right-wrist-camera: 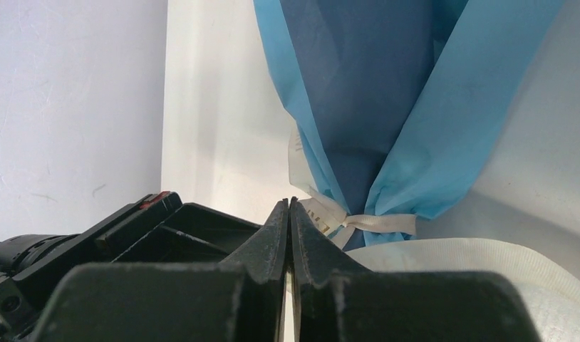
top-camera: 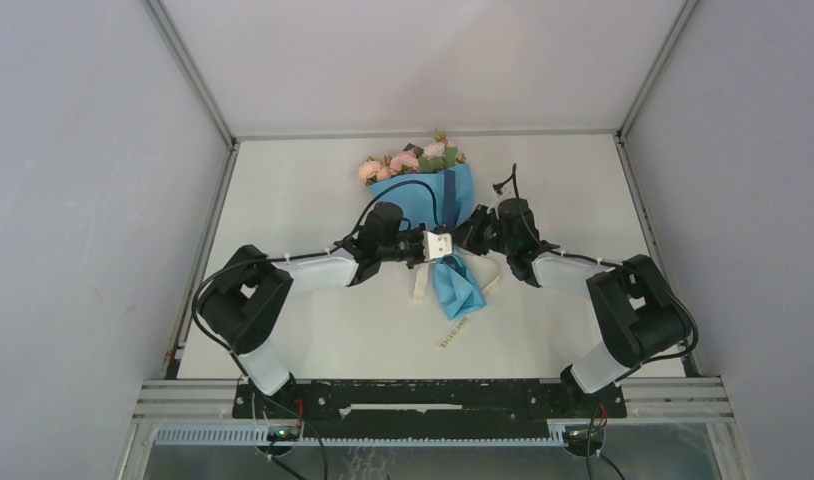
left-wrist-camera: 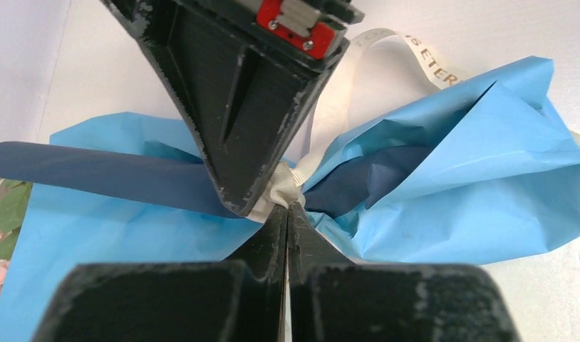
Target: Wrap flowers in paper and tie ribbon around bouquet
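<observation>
Much ribbon hides beneath the bouquet and left end effector

One bouquet, one ribbon, two arms

Arms black with white shells, black cables — scuffed wedge fingers; red screwed plate behind right gripper.

White surface, flat & plain. The bouquet lies on it, abt halfway across. The flowers are at the bouquet's far end. The crumpled blue paper tail is at its near end. The ribbon goes round the bouquet's thin middle. Its loose ends trail on the surface by the near tail.
</observation>
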Robot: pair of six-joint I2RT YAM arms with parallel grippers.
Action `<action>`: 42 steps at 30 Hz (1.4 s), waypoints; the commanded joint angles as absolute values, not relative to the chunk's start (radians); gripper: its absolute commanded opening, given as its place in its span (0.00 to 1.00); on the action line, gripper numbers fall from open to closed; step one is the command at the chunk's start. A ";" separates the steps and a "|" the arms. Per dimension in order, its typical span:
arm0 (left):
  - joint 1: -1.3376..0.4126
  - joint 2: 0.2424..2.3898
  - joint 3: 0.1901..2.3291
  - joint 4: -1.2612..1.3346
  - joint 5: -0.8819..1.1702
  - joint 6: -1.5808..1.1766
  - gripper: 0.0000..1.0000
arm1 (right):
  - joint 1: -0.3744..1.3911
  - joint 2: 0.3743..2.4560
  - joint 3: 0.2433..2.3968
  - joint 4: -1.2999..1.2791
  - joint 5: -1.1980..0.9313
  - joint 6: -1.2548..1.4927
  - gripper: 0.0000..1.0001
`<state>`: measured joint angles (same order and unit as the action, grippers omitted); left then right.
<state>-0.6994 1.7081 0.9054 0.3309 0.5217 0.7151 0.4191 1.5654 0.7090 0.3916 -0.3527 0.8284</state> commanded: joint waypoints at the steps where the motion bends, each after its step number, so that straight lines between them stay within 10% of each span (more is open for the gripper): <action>1: -0.707 1.668 0.923 0.337 0.595 0.742 0.00 | 0.398 1.576 0.711 0.452 -0.375 0.817 0.12; 13: -0.700 1.707 0.931 0.231 0.646 1.100 0.00 | 0.323 1.581 0.718 0.400 -0.549 0.732 0.06; 26: -0.701 1.713 0.931 0.234 0.650 1.159 0.00 | 0.295 1.551 0.875 0.121 -0.704 0.380 0.48; 42: -0.702 1.706 0.925 0.237 0.639 1.150 0.00 | 0.382 1.588 0.990 -0.093 -0.571 0.303 0.49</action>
